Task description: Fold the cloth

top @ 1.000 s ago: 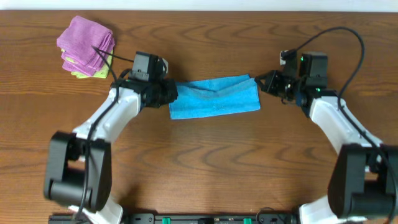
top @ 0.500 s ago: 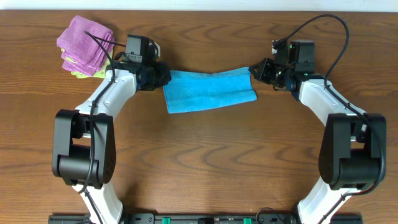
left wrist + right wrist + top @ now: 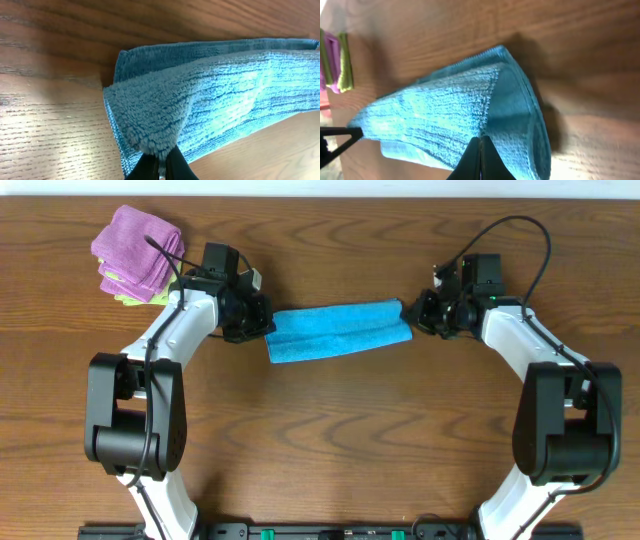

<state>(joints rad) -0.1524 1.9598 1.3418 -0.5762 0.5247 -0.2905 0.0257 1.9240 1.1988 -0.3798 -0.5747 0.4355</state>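
A blue cloth (image 3: 338,329) lies as a long folded strip across the middle of the wooden table. My left gripper (image 3: 258,324) is shut on the cloth's left end; in the left wrist view the top layer's corner (image 3: 150,125) is pinched between the black fingers (image 3: 161,167). My right gripper (image 3: 420,318) is shut on the cloth's right end; in the right wrist view the fingers (image 3: 481,160) clamp the top layer's edge (image 3: 460,117). The upper layer lies folded over the lower one.
A stack of folded cloths, purple (image 3: 138,252) on top with a yellow-green one beneath, sits at the far left by the left arm. Its edge shows at the left of the right wrist view (image 3: 335,62). Bare wood table (image 3: 340,440) lies in front.
Both grippers lowered the cloth's held edge a little toward the table. The cloth was already a long strip and now looks slightly narrower.
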